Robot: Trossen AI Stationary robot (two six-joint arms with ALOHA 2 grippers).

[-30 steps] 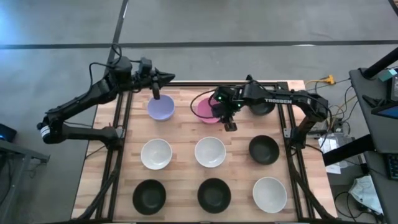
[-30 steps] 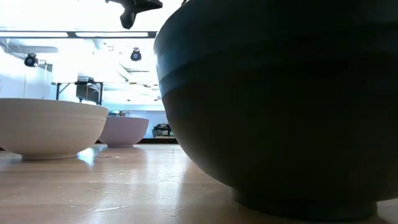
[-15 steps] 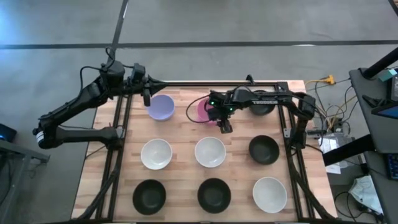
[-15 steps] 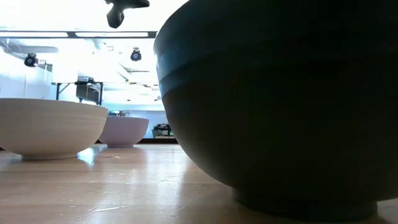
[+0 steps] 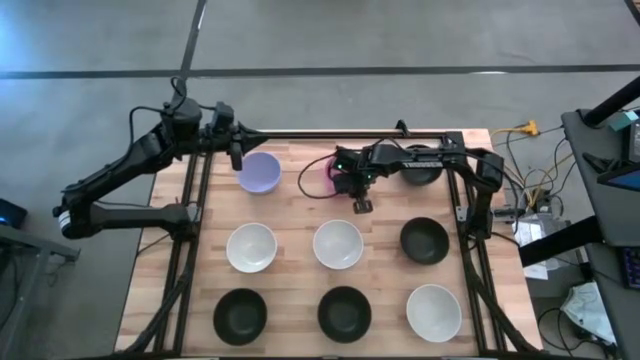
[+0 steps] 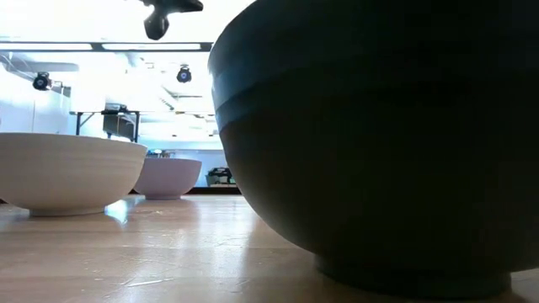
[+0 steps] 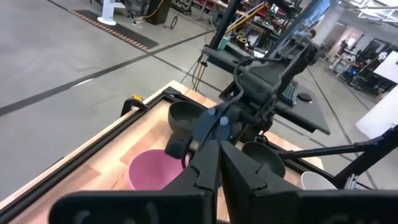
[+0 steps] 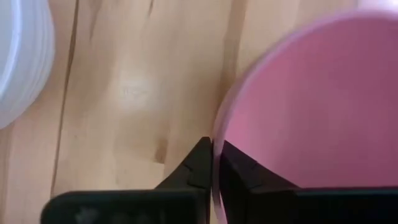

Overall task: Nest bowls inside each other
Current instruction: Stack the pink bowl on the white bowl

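Observation:
The pink bowl [image 5: 320, 178] stands in the far row, between the lavender bowl [image 5: 259, 172] and a black bowl [image 5: 421, 166] that my right arm half covers. My right gripper [image 5: 361, 204] [image 8: 214, 163] is shut on the pink bowl's rim. My left gripper [image 5: 236, 156] [image 7: 219, 163] hangs shut and empty above the lavender bowl's far left edge, high over the table in the low view [image 6: 160, 18]. In the middle row stand two white bowls [image 5: 250, 247] [image 5: 338, 244] and one black bowl [image 5: 424, 240]. All rest on their bases. My right gripper pinches the pink bowl's rim [image 8: 216, 138] on its near right side, one finger [image 8: 242, 171] inside the bowl and one finger [image 8: 198, 167] outside. The fingers come from above, pointing down. Whether the bowl's base is on the wood, the frames do not show.
The near row holds two black bowls [image 5: 240, 314] [image 5: 344, 313] and a white bowl [image 5: 433, 312]. Black frame rails [image 5: 196, 200] [image 5: 462, 215] run along the table's left and right sides. Bare wood [image 5: 295, 215] lies between the rows.
My right gripper has come down and has shut on the pink bowl's rim. My left gripper has drawn back from over the lavender bowl toward the table's left edge, then kept still.

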